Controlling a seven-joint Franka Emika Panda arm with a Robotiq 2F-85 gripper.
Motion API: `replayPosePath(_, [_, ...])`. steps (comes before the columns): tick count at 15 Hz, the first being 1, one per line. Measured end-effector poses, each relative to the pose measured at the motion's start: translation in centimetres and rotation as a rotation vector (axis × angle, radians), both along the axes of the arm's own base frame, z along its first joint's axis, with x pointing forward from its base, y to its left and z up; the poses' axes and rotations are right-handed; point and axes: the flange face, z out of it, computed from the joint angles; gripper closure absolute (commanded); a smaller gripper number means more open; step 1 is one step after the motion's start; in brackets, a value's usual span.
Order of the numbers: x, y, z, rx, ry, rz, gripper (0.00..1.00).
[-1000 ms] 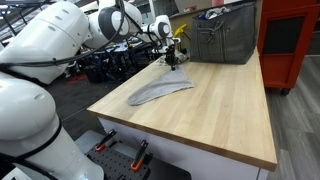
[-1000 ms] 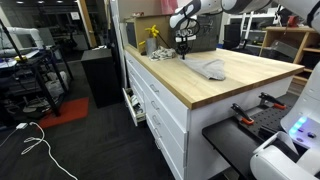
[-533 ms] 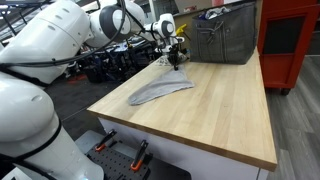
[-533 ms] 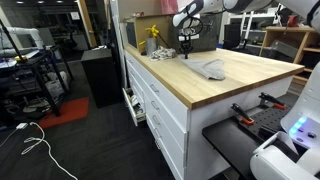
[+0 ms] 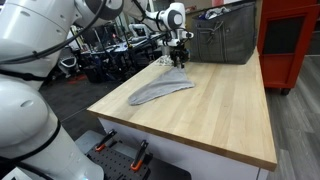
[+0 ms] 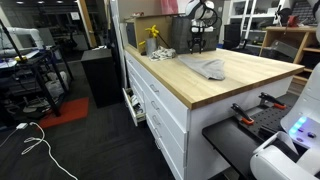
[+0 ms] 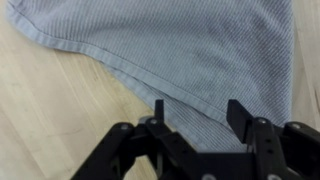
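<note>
Over the wooden bench [image 5: 215, 115], the white arm [image 5: 172, 15] reaches in from the near edge with its wrist pointing straight down. The grey cloth [image 5: 160, 90] lies flat on the bench directly beneath the jaws. The jaws stand spread and empty just above its far end.

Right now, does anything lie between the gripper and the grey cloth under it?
Nothing does. In the wrist view the gripper hangs open above the grey cloth, and only the cloth's edge shows between its fingers.
</note>
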Motion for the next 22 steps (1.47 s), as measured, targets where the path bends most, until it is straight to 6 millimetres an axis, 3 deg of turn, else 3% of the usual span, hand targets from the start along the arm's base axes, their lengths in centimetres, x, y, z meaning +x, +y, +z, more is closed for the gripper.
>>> replayPosePath(3, [-1.5, -1.1, 2.0, 0.083, 0.007, -0.047, 0.00])
replayPosePath(6, [-2.0, 0.0, 3.9, 0.148, 0.035, -0.106, 0.00])
replayPosePath(16, [-0.1, 8.7, 8.0, 0.134, 0.055, -0.350, 0.00])
replayPosePath(19, [1.1, 10.0, 8.2, 0.110, 0.044, -0.428, 0.00])
replayPosePath(22, [2.1, 10.2, 6.7, 0.078, 0.054, -0.486, 0.00])
